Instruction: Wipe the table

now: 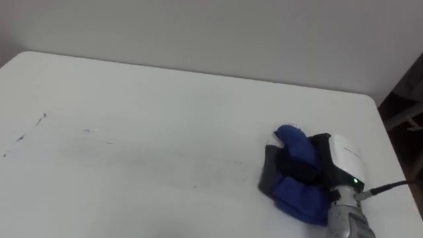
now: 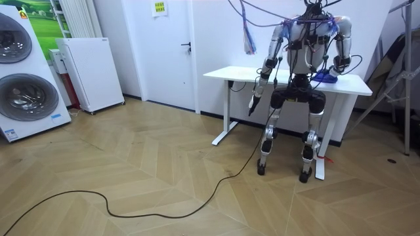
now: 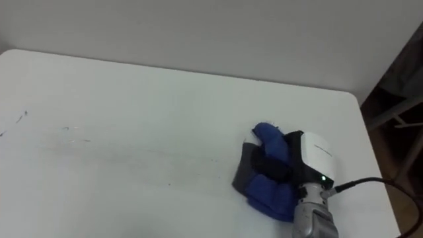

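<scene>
A blue cloth [image 1: 299,147] [image 3: 269,141] lies bunched on the white table [image 1: 165,99] near its right end. My right hand [image 1: 344,158] [image 3: 316,155] rests on it, dark fingers curled into the folds, and cloth shows above and below them. Small dark marks [image 1: 41,119] dot the table's left part, and faint streaks run across the middle. In the room view I stand upright at the table [image 2: 223,73], facing it. My left hand [image 2: 252,107] hangs down beside the table, off its top.
The table's right edge [image 1: 390,142] is close to my right hand, with a dark frame [image 1: 406,112] beyond it. A wall runs behind the far edge. Washing machines [image 2: 26,78], a white cabinet [image 2: 88,72] and a door [image 2: 167,52] line the room's left.
</scene>
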### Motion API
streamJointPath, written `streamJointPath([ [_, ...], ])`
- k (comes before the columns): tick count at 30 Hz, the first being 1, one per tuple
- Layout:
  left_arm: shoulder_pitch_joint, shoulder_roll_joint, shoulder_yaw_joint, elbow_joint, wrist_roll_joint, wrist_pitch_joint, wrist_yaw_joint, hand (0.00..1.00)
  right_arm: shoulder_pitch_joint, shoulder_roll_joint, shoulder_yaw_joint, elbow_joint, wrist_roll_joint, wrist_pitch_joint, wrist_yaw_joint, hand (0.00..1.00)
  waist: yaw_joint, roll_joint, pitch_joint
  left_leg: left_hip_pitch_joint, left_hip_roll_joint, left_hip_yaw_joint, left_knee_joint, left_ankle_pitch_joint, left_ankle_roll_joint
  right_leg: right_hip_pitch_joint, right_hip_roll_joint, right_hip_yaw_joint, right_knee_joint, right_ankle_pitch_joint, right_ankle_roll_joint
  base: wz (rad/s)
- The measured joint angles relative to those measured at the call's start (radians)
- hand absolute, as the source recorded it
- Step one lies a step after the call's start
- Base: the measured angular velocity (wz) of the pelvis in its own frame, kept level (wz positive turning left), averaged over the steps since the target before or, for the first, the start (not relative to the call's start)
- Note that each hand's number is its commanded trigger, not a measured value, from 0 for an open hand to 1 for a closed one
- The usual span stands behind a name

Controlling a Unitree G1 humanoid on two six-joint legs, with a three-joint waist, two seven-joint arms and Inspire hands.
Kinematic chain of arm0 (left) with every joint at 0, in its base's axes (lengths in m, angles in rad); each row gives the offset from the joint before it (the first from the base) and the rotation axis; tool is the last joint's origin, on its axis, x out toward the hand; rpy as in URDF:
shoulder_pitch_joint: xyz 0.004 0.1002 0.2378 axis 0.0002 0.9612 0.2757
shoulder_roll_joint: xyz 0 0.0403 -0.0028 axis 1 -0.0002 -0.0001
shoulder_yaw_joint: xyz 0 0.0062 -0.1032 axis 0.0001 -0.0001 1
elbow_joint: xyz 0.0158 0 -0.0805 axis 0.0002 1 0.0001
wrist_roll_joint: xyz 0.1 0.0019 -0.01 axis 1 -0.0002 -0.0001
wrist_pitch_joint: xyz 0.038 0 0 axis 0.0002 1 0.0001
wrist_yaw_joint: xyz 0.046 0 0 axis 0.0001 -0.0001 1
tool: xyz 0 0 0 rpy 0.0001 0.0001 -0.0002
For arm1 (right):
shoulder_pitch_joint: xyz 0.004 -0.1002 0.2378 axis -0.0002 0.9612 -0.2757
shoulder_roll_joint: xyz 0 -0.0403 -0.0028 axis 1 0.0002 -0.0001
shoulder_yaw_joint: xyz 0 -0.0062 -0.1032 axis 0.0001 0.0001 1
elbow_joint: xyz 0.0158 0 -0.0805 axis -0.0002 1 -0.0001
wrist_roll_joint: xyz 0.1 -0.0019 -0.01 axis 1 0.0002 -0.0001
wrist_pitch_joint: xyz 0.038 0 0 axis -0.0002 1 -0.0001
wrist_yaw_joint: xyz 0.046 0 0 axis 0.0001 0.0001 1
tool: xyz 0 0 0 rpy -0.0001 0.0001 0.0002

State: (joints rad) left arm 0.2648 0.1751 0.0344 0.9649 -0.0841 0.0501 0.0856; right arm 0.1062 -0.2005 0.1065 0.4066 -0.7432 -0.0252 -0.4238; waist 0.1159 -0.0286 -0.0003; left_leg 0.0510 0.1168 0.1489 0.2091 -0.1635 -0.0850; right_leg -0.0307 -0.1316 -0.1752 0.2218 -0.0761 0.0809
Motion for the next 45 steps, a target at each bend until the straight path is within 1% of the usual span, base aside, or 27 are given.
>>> streamJointPath([
  [1, -0.004, -0.008, 0.000, 0.000, -0.005, -0.009, -0.001, 0.00, 0.008, 0.000, 0.007, -0.029, -0.001, 0.006, 0.006, 0.00, 0.003, 0.008, -0.0021, 0.001, -0.004, -0.005, -0.004, -0.001, 0.001, -0.008, 0.002, 0.011, -0.001, 0.003, 0.001, -0.19],
  [2, -0.002, -0.009, 0.000, 0.000, -0.004, -0.010, -0.002, 0.00, 0.011, 0.000, 0.009, -0.040, -0.003, 0.006, 0.008, 0.00, 0.002, 0.012, -0.0016, 0.001, -0.008, -0.013, -0.005, -0.002, 0.003, -0.009, 0.003, 0.013, -0.003, 0.005, 0.001, -0.23],
  [4, 0.000, 0.003, 0.002, 0.002, -0.005, -0.009, -0.002, 0.00, 0.034, 0.000, 0.014, -0.094, -0.005, 0.007, 0.010, 0.00, 0.002, 0.020, 0.0016, -0.001, -0.008, -0.016, -0.008, -0.003, 0.004, -0.012, 0.009, 0.015, -0.011, 0.017, -0.004, -0.11],
  [6, 0.001, 0.004, 0.003, 0.003, -0.005, -0.006, -0.007, 0.00, 0.037, -0.001, 0.014, -0.115, -0.007, 0.008, 0.007, 0.00, 0.001, 0.023, 0.0021, -0.004, -0.010, -0.022, -0.012, -0.002, 0.004, -0.012, 0.014, 0.015, -0.020, 0.027, -0.005, -0.08],
  [10, -0.002, -0.001, 0.004, 0.004, -0.057, -0.006, -0.034, 0.00, 0.041, 0.000, 0.011, -0.178, -0.009, 0.010, 0.001, 0.00, -0.011, 0.026, 0.0015, -0.003, -0.011, -0.022, -0.012, -0.002, 0.005, -0.013, 0.017, 0.028, -0.019, 0.028, -0.005, -0.01],
  [12, -0.006, -0.001, 0.006, 0.004, -0.058, -0.009, -0.038, 0.00, 0.041, 0.000, -0.006, -0.227, -0.017, 0.001, 0.000, 0.00, -0.023, 0.025, 0.0005, -0.003, -0.011, -0.023, -0.012, -0.002, 0.005, -0.013, 0.018, 0.029, -0.019, 0.027, -0.005, 0.00],
  [14, -0.007, -0.004, 0.025, 0.004, -0.058, -0.014, -0.054, 0.00, 0.039, -0.006, -0.036, -0.281, -0.007, -0.016, -0.006, 0.00, -0.027, 0.023, 0.0005, -0.003, -0.013, -0.027, -0.013, -0.002, 0.005, -0.013, 0.019, 0.033, -0.019, 0.028, -0.005, 0.00],
  [15, -0.007, -0.004, 0.035, 0.004, -0.058, -0.015, -0.065, 0.00, 0.035, -0.013, -0.056, -0.301, 0.001, -0.030, -0.020, 0.00, -0.029, 0.020, 0.0003, -0.003, -0.017, -0.038, -0.013, -0.002, 0.005, -0.013, 0.020, 0.037, -0.020, 0.028, -0.005, 0.00],
  [16, -0.007, -0.004, 0.046, 0.004, -0.058, -0.016, -0.078, 0.00, 0.030, -0.022, -0.078, -0.306, 0.008, -0.044, -0.036, 0.00, -0.033, 0.015, -0.0016, -0.003, -0.023, -0.052, -0.015, -0.002, 0.007, -0.012, 0.020, 0.039, -0.020, 0.028, -0.005, 0.00],
  [17, -0.007, -0.003, 0.047, 0.004, -0.058, -0.016, -0.080, 0.00, 0.029, -0.024, -0.091, -0.307, 0.012, -0.049, -0.042, 0.00, -0.037, 0.013, -0.0025, -0.002, -0.024, -0.054, -0.015, -0.002, 0.008, -0.012, 0.020, 0.039, -0.020, 0.028, -0.005, 0.06],
  [18, -0.007, -0.002, 0.048, 0.005, -0.058, -0.019, -0.084, 0.00, 0.029, -0.032, -0.110, -0.308, 0.025, -0.051, -0.056, 0.00, -0.042, 0.009, -0.0048, -0.002, -0.025, -0.056, -0.017, -0.001, 0.010, -0.010, 0.020, 0.039, -0.020, 0.028, -0.005, 0.04],
  [21, -0.006, 0.001, 0.059, 0.027, -0.062, -0.028, -0.100, 0.00, 0.029, -0.044, -0.159, -0.314, 0.082, -0.052, -0.083, 0.00, -0.054, 0.005, -0.0038, 0.005, -0.025, -0.055, -0.021, 0.000, 0.011, -0.008, 0.021, 0.043, -0.020, 0.027, -0.005, -0.03],
  [22, -0.005, 0.001, 0.067, 0.033, -0.062, -0.028, -0.103, 0.00, 0.029, -0.047, -0.182, -0.319, 0.106, -0.051, -0.090, 0.00, -0.059, 0.000, -0.0062, 0.005, -0.025, -0.055, -0.021, 0.000, 0.011, -0.010, 0.022, 0.047, -0.019, 0.027, -0.005, -0.07],
  [23, -0.005, 0.001, 0.072, 0.037, -0.062, -0.028, -0.106, 0.00, 0.029, -0.051, -0.194, -0.323, 0.121, -0.051, -0.091, 0.00, -0.060, -0.001, -0.0066, 0.005, -0.025, -0.055, -0.022, 0.000, 0.011, -0.011, 0.023, 0.050, -0.019, 0.027, -0.005, -0.06],
  [25, -0.002, 0.006, 0.088, 0.037, -0.061, -0.028, -0.120, 0.00, 0.029, -0.085, -0.244, -0.350, 0.170, -0.049, -0.102, 0.00, -0.073, -0.007, -0.0039, 0.007, -0.025, -0.055, -0.026, 0.000, 0.011, -0.013, 0.025, 0.052, -0.019, 0.027, -0.006, -0.05],
  [26, -0.002, 0.007, 0.092, 0.036, -0.061, -0.028, -0.123, 0.00, 0.028, -0.093, -0.257, -0.357, 0.170, -0.049, -0.110, 0.00, -0.075, -0.009, -0.0025, 0.007, -0.026, -0.055, -0.026, 0.000, 0.011, -0.014, 0.025, 0.053, -0.018, 0.026, -0.006, -0.06],
  [27, 0.000, 0.008, 0.108, 0.036, -0.061, -0.028, -0.132, 0.00, 0.027, -0.109, -0.274, -0.361, 0.170, -0.049, -0.134, 0.00, -0.080, -0.014, -0.0025, 0.007, -0.026, -0.055, -0.028, 0.000, 0.011, -0.017, 0.027, 0.057, -0.017, 0.026, -0.006, -0.08],
  [28, 0.002, 0.012, 0.118, 0.036, -0.061, -0.028, -0.138, 0.00, 0.027, -0.117, -0.291, -0.361, 0.170, -0.049, -0.151, 0.00, -0.084, -0.022, -0.0014, 0.009, -0.026, -0.055, -0.031, 0.000, 0.011, -0.019, 0.029, 0.059, -0.016, 0.026, -0.006, -0.09],
  [30, 0.008, 0.020, 0.119, 0.036, -0.062, -0.028, -0.138, 0.00, 0.031, -0.120, -0.309, -0.360, 0.172, -0.048, -0.176, 0.00, -0.093, -0.029, 0.0017, 0.010, -0.026, -0.055, -0.032, 0.000, 0.010, -0.019, 0.030, 0.059, -0.017, 0.026, -0.007, -0.06],
  [31, 0.011, 0.024, 0.119, 0.036, -0.062, -0.028, -0.139, 0.00, 0.037, -0.120, -0.323, -0.358, 0.185, -0.049, -0.184, 0.00, -0.105, -0.034, 0.0020, 0.010, -0.026, -0.055, -0.032, 0.000, 0.010, -0.019, 0.030, 0.061, -0.017, 0.026, -0.007, 0.00],
  [34, 0.022, 0.034, 0.119, 0.037, -0.062, -0.027, -0.139, 0.00, 0.049, -0.120, -0.347, -0.332, 0.206, -0.050, -0.217, 0.00, -0.118, -0.043, -0.0023, 0.012, -0.026, -0.055, -0.030, -0.001, 0.011, -0.018, 0.030, 0.065, -0.018, 0.026, -0.007, 0.00],
  [36, 0.030, 0.041, 0.120, 0.036, -0.062, -0.027, -0.139, 0.00, 0.060, -0.123, -0.375, -0.308, 0.245, -0.053, -0.223, 0.00, -0.122, -0.042, -0.0029, 0.015, -0.026, -0.053, -0.030, -0.001, 0.012, -0.016, 0.032, 0.073, -0.019, 0.026, -0.007, -0.03],
  [38, 0.036, 0.044, 0.129, 0.036, -0.061, -0.027, -0.138, 0.00, 0.060, -0.131, -0.404, -0.249, 0.282, -0.053, -0.238, 0.00, -0.123, -0.040, -0.0036, 0.020, -0.026, -0.048, -0.029, -0.003, 0.013, -0.014, 0.035, 0.083, -0.019, 0.026, -0.007, -0.08],
  [40, 0.041, 0.044, 0.161, 0.036, -0.052, -0.027, -0.138, 0.00, 0.074, -0.135, -0.432, -0.155, 0.321, -0.048, -0.242, 0.00, -0.124, -0.037, -0.0044, 0.021, -0.026, -0.039, -0.029, -0.005, 0.015, -0.019, 0.035, 0.090, -0.020, 0.025, -0.007, -0.10],
  [41, 0.042, 0.044, 0.171, 0.036, -0.052, -0.027, -0.138, 0.00, 0.082, -0.135, -0.438, -0.128, 0.334, -0.049, -0.241, 0.00, -0.126, -0.037, -0.0046, 0.021, -0.026, -0.039, -0.028, -0.005, 0.015, -0.020, 0.035, 0.090, -0.020, 0.025, -0.007, -0.04],
  [43, 0.055, 0.044, 0.203, 0.036, -0.054, -0.026, -0.139, 0.00, 0.110, -0.135, -0.445, -0.031, 0.410, -0.045, -0.234, 0.00, -0.137, -0.037, -0.0063, 0.020, -0.026, -0.037, -0.027, -0.006, 0.015, -0.022, 0.034, 0.090, -0.018, 0.025, -0.008, 0.00],
  [45, 0.062, 0.044, 0.207, 0.036, -0.060, -0.019, -0.139, 0.00, 0.116, -0.135, -0.448, 0.024, 0.466, -0.041, -0.229, 0.00, -0.147, -0.032, -0.0076, 0.020, -0.027, -0.036, -0.027, -0.007, 0.016, -0.021, 0.033, 0.090, -0.019, 0.025, -0.007, -0.02],
])
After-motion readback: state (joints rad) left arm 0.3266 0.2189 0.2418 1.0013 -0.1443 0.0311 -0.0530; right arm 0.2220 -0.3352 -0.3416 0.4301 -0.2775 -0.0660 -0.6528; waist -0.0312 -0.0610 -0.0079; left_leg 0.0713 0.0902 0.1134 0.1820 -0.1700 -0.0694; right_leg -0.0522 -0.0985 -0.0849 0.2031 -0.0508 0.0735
